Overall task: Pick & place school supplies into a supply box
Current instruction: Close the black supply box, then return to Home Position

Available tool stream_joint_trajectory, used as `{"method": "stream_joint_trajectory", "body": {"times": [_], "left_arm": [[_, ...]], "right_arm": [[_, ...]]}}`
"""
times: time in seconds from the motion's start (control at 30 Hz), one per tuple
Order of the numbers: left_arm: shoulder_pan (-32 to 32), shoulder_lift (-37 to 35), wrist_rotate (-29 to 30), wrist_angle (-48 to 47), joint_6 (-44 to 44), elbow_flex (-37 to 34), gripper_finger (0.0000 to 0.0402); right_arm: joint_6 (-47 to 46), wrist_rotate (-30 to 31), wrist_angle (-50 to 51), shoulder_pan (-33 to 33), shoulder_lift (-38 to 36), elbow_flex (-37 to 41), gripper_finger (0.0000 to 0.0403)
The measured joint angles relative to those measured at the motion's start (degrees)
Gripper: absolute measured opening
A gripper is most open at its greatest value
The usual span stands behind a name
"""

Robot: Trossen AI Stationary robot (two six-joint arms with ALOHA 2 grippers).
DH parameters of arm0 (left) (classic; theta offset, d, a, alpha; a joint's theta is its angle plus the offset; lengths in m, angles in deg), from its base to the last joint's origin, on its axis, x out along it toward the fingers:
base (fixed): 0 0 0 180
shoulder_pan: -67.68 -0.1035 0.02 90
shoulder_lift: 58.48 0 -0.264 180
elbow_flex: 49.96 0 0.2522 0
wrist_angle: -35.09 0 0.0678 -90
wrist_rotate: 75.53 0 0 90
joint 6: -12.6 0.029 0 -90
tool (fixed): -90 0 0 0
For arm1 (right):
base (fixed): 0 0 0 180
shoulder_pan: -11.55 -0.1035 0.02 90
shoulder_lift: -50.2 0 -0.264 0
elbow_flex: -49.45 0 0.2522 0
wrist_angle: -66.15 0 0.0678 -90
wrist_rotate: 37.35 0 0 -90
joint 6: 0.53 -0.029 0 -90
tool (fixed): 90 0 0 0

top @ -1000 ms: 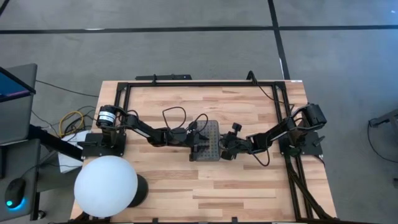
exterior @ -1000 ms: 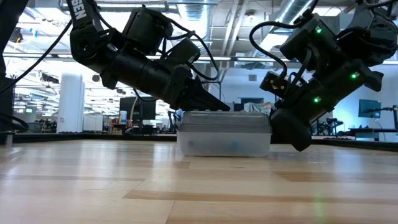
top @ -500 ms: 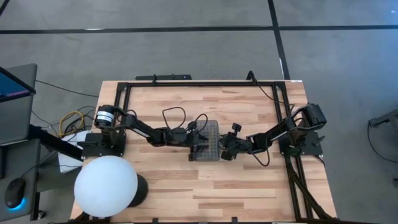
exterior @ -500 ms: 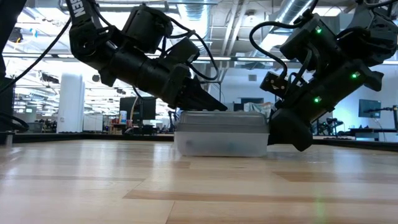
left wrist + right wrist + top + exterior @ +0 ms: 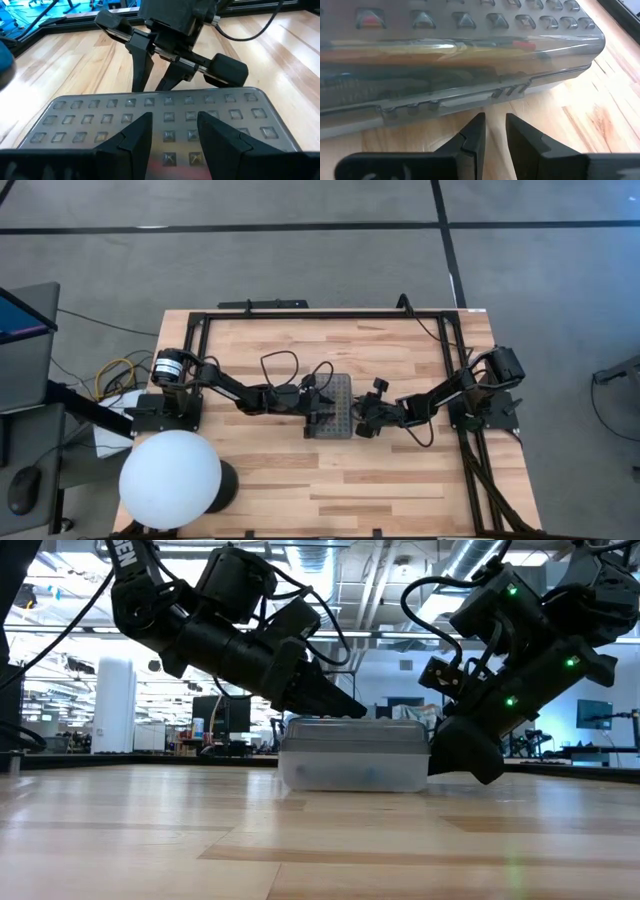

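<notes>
1. Two arms meet at the closed supply box, which sits on the wooden table near its middle, lid down and latched.
2. The left gripper is above the box's left long side, fingers parted a little over the studded lid; they hold nothing, and whether they touch the lid cannot be told.
3. The right gripper is low at the box's right long side, just beside the latch; its fingers stand a narrow gap apart, empty, tips close to the box wall but not on it.
4. Through the translucent wall the school supplies show as blurred yellow, red and dark shapes inside.
5. A white globe lamp on a dark base stands at the table's near left corner, well apart from the box.
6. A black frame rail runs along the far edge and down both sides of the table.
7. Bare boards lie in front of and behind the box; both long sides are taken up by the arms.
</notes>
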Motion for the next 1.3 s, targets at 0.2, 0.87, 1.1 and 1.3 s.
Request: {"method": "stream_joint_trajectory", "body": {"times": [0.2,0.87,1.1,1.3], "left_arm": [[0.0,0.0,0.0,0.5,-1.4,0.0,0.0153],[0.2,-15.8,14.4,-17.5,4.0,-0.1,0.0153],[3.1,-34.5,15.4,-24.4,13.0,-7.7,0.0153],[4.3,-51.9,15.2,-20.1,13.1,-20.3,0.0153]], "right_arm": [[0.0,0.0,0.0,0.0,0.0,0.0,0.0071],[-2.1,0.6,3.1,-0.1,0.0,-0.1,0.0071],[-3.5,3.9,9.6,-1.0,-0.7,-0.2,0.0071],[-5.0,4.9,20.4,-2.8,-8.0,0.2,0.0071]]}}
